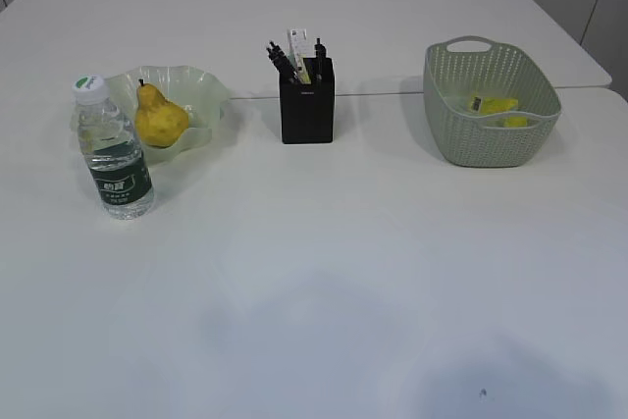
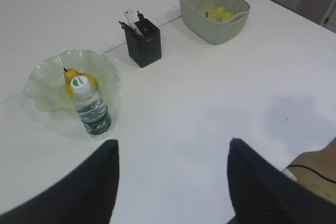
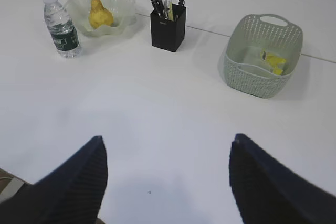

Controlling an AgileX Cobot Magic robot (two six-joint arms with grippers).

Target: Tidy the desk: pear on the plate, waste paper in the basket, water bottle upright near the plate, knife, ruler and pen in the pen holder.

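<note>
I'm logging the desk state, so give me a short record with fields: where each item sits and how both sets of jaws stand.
pear: yellow pear lying in the pale green ruffled plate
bottle: clear water bottle upright, in front of the plate
paper: crumpled yellow scrap inside the grey-green woven basket
holder: black square pen holder holds pens and a clear ruler
left jaws: open, empty
right jaws: open, empty

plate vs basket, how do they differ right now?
The plate is a shallow, pale green, see-through dish with a wavy rim; the basket is deep, grey-green, opaque, with woven sides and handle slots. The plate holds the pear; the basket holds the yellow waste paper. Both sit upright on the desk.
</note>
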